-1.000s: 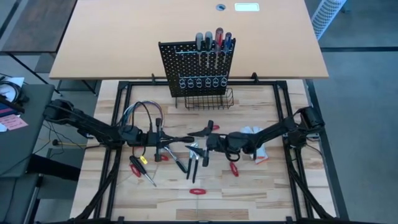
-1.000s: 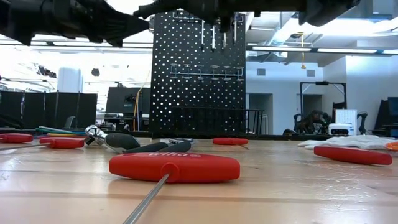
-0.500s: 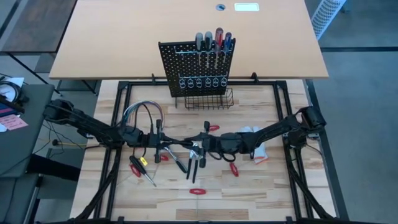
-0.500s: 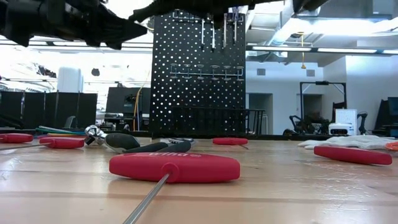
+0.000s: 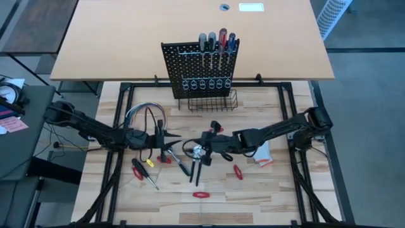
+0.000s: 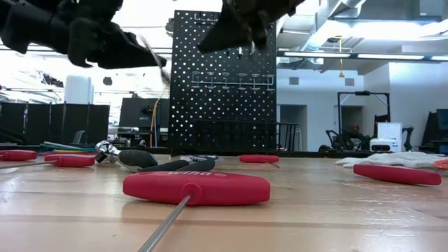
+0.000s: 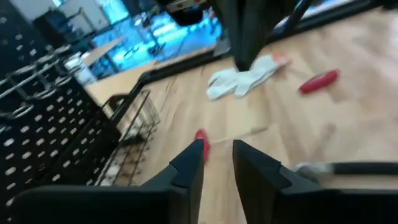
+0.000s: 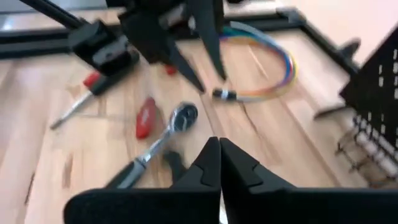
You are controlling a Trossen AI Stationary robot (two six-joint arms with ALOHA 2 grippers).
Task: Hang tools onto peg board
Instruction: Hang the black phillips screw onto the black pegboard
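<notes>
Between both grippers at bench (image 5: 266, 183) centre lie scattered tools (image 5: 197, 166); left fingers (image 7: 186, 163) slightly spread, right fingers (image 8: 208, 163) pressed together.

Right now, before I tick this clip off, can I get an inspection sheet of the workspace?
Surface: pale wood table in a black frame.
Job's things: peg board upright at the back, screwdrivers already in its top; ratchet wrench, pliers and red-handled tools lie loose mid-table.
Clutter: white glove.
Grippers: left gripper jaws open, empty, above the table; right gripper jaws shut, empty, over the loose tools.
Cables: coloured cable bundle, looped near the left gripper.
Surroundings: room with desks and monitors; nothing else seen.
</notes>
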